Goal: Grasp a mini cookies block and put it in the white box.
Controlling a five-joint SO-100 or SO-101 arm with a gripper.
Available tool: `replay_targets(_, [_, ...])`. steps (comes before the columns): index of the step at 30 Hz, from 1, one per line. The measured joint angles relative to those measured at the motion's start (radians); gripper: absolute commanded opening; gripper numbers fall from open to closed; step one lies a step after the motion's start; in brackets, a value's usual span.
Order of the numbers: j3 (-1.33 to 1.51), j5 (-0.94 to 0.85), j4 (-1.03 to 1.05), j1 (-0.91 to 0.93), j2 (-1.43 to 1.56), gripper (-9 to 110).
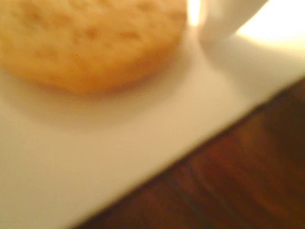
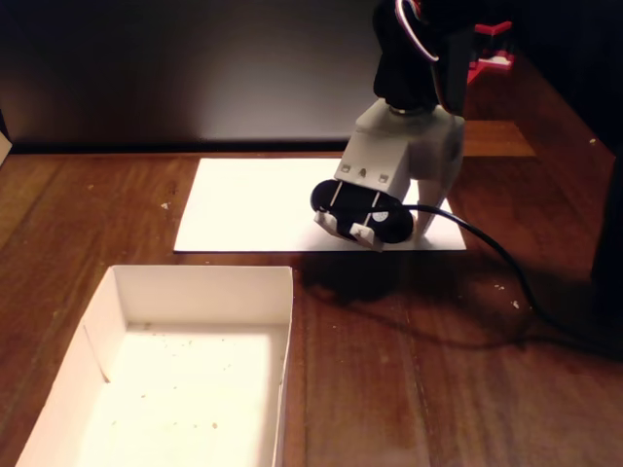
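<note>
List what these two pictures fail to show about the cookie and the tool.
- Cookie: hidden in the fixed view behind the tool; cut off by the frame and blurred in the wrist view.
- Tool's jaws: open or shut cannot be told; fixed view shows only its back, wrist view one blurred finger.
- White box: near end cut off.

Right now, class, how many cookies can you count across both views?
1. The cookie lies on the white paper sheet in the wrist view, beside a white finger. In the fixed view the arm hides it; others may be hidden too.
</note>
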Motion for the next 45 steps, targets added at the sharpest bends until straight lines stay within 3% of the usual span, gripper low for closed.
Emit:
replay_targets(31, [0.038, -0.015, -0.063, 0.0, 0.014, 18])
replay_targets(45, [0.041, -0.061, -0.058, 0.0, 0.04, 19])
